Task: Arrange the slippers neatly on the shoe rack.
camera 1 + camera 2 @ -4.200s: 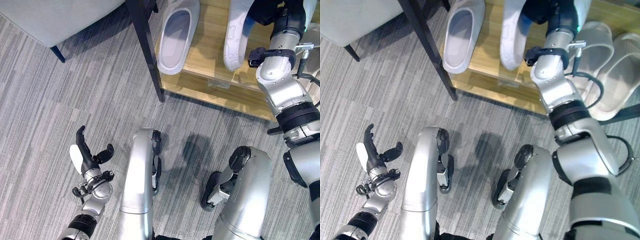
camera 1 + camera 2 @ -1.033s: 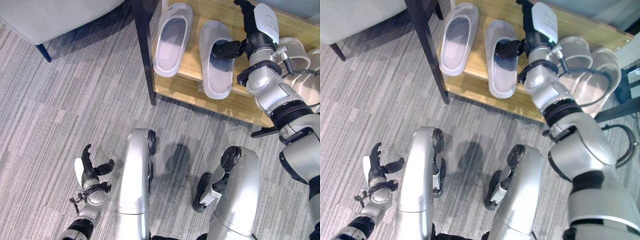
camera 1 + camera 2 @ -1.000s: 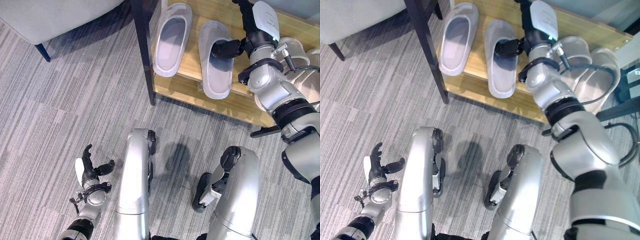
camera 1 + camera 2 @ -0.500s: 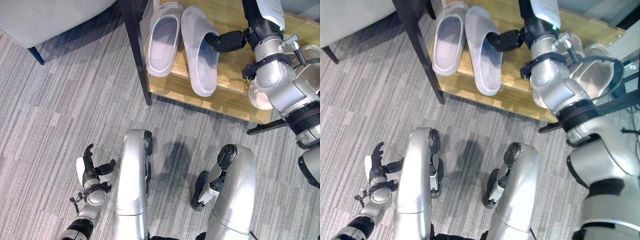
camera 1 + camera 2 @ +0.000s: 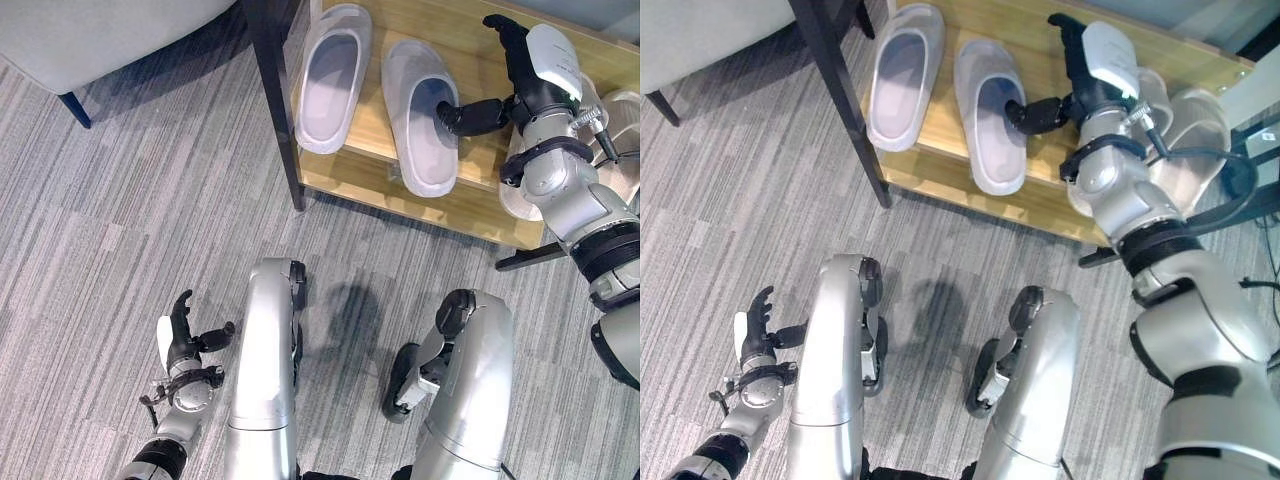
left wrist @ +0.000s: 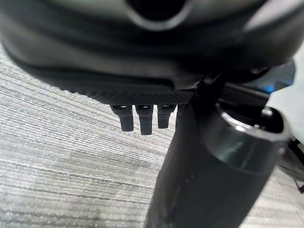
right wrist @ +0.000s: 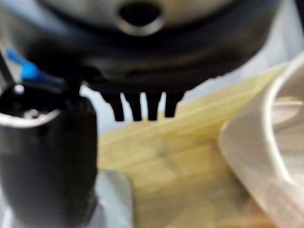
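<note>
Pale lilac-grey, the two slippers are shown lying sole-down and angled to each other on the wooden shelf of the shoe rack (image 5: pixel 470 195): the left slipper (image 5: pixel 331 76) beside the dark upright post (image 5: pixel 272 100), the right slipper (image 5: pixel 422 115) just beside it with a narrow gap between them. Half a second earlier the right slipper was angled against its mate, toes touching; it has since been swung out but is still angled. The right hand (image 5: pixel 530 60) is seen with its thumb tucked into the slipper's opening and its fingers extended above the shelf, relaxed rather than clenched. The pair is therefore judged aligned, with only withdrawal of the thumb remaining. A second, beige pair (image 5: pixel 1185 125) is partly hidden behind the right arm. The left hand (image 5: pixel 180 335) hangs low over the grey carpet (image 5: pixel 120 230), released and holding nothing.
</note>
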`<state>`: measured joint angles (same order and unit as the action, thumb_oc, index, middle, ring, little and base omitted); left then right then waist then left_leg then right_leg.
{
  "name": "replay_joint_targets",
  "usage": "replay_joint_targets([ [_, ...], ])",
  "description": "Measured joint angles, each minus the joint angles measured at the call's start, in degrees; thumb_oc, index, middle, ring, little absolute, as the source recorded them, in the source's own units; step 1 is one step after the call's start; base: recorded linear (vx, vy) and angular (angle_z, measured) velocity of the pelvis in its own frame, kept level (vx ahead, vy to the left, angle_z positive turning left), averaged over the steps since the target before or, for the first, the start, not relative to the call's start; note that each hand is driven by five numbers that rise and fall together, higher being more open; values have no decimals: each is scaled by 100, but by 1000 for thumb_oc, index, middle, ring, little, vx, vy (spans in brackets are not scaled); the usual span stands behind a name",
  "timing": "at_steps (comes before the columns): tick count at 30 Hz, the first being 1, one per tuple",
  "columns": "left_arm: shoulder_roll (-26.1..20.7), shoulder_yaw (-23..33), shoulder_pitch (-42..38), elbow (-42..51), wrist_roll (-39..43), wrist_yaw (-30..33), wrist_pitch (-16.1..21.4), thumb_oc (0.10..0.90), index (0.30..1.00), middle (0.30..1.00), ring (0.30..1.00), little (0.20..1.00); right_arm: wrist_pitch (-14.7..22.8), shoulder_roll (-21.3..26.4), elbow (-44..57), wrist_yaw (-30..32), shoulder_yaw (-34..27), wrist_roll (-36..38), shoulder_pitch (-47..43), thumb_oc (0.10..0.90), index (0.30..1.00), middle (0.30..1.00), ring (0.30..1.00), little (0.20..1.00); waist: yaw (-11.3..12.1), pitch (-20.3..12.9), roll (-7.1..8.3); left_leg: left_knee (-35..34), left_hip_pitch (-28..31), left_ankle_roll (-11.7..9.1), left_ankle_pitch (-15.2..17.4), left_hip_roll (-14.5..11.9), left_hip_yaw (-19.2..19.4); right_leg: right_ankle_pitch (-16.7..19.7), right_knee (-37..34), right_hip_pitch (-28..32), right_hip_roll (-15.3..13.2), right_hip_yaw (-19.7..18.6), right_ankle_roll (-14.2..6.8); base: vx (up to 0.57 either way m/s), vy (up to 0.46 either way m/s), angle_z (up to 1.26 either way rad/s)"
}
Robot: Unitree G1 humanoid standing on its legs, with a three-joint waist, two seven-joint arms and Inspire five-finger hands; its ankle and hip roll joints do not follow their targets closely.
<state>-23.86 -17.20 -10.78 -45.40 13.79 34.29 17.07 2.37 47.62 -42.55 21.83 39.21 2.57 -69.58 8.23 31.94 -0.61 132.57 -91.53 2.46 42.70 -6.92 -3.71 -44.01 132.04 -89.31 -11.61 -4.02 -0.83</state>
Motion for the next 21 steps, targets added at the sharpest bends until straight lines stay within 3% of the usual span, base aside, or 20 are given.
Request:
replay_joint_targets([
  [7, -1, -11, -37, -63, -284, 37, 0, 800, 900, 900, 900, 900, 447, -45, 780, 402, -585, 94, 403, 800, 900, 900, 900, 900, -66, 0, 0, -2, 5, 0, 0, 2, 5, -2, 6, 3, 1, -6, 4, 0, 0, 0],
  [14, 0, -25, -17, -67, -391, 141, 2, 800, 900, 900, 900, 900, 603, -111, 944, 586, -746, 283, 552, 800, 900, 900, 900, 900, -62, 0, -1, -2, 6, -1, 0, 2, 9, -3, 13, -3, -1, -12, 2, 0, 0, 0],
  [21, 0, -22, 25, -36, -561, 270, 7, 800, 900, 900, 900, 900, 1150, -27, 3006, 562, -1361, 346, 1995, 800, 900, 900, 900, 900, -93, 0, -1, -3, 6, -11, 8, 34, 28, -49, 33, 4, -11, -39, -34, 2, 0, 1],
])
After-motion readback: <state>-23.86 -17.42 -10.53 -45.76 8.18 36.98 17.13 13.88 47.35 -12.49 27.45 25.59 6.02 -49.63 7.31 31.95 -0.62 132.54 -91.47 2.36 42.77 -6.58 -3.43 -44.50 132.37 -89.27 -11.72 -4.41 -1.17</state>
